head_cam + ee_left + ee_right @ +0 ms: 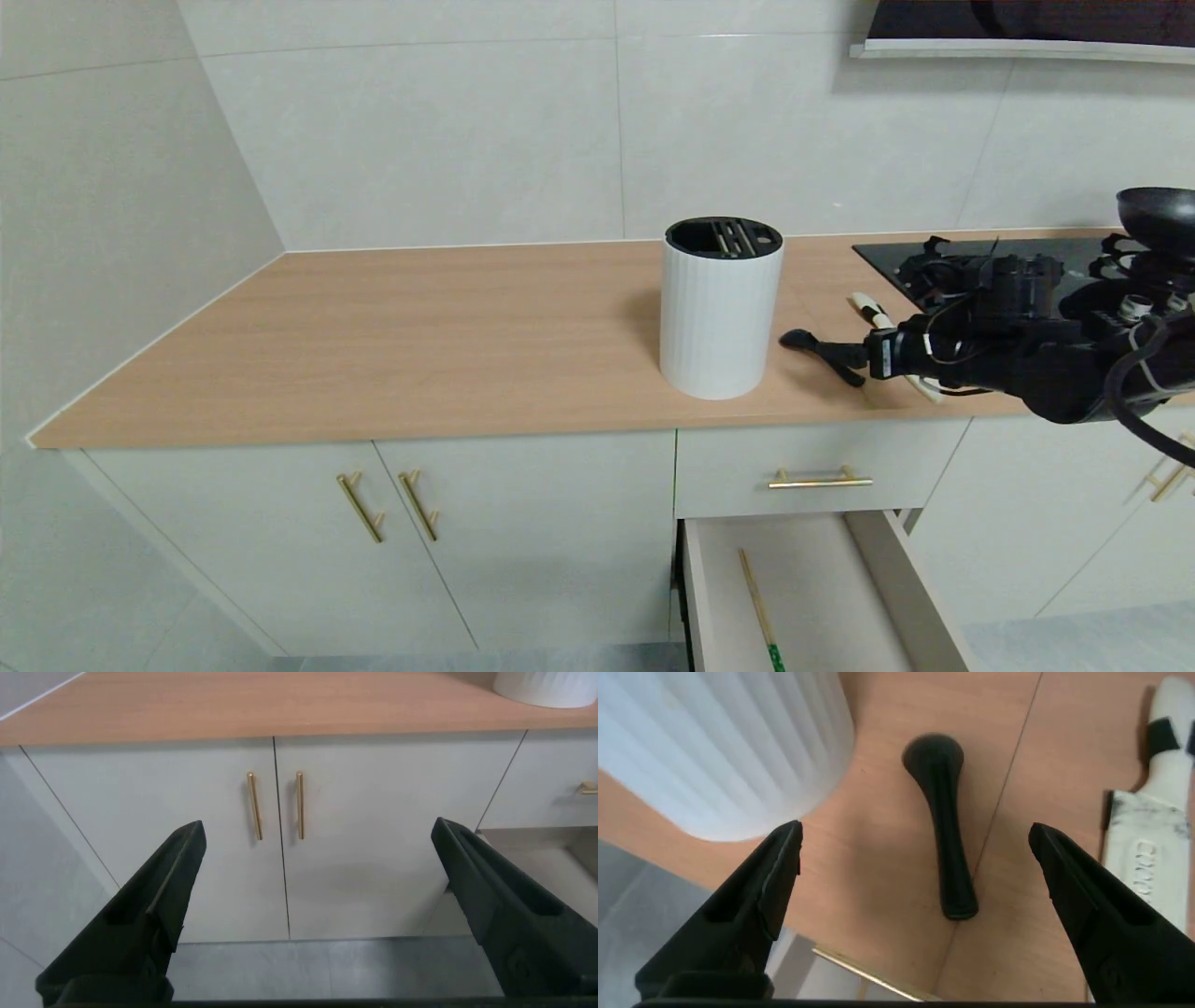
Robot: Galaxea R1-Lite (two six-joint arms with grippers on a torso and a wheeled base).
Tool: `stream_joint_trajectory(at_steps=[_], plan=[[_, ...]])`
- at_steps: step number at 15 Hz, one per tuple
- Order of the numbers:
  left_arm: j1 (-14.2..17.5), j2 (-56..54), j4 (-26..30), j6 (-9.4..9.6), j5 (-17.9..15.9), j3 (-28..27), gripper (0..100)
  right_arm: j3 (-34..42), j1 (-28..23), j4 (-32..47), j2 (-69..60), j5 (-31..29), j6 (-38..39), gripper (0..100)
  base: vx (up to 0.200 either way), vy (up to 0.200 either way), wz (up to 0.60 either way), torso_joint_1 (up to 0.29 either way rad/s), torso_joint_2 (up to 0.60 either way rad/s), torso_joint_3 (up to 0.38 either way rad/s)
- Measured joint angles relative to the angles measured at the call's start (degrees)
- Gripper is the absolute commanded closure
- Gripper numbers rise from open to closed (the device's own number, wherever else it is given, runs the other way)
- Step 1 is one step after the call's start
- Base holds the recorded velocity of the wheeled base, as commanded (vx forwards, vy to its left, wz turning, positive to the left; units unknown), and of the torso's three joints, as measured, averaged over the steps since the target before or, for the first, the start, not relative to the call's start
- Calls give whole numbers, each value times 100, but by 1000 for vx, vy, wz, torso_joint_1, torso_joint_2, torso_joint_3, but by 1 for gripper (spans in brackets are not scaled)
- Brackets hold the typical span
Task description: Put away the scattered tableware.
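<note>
Left gripper: jaws spread wide, empty, low before the cabinet doors.
Holder: white ribbed cylinder, upright on the counter.
Black spoon: flat on the counter at the holder's 3 o'clock, near it but apart.
Right gripper: spread wide, holding nothing, above the spoon.
White-handled utensil: at the spoon's 2 o'clock, just beside it.
Drawer: open at the holder's 6 o'clock, a chopstick inside.
Risk: the handle lies low, so a shallow pinch could let the spoon pivot or slip. A finger may nudge the white-handled utensil or bump the holder.
</note>
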Motion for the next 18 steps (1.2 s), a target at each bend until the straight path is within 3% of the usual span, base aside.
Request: stream_joint_trajectory(at_steps=[3,18], plan=[[0,0,0,0,-2,0,0,0,30,-462,260,-265,-63,0,0,0,0,0,0,0],[0,0,0,0,0,0,0,-653,30,-462,1119,-433,-316,0,0,0,0,0,0,0]])
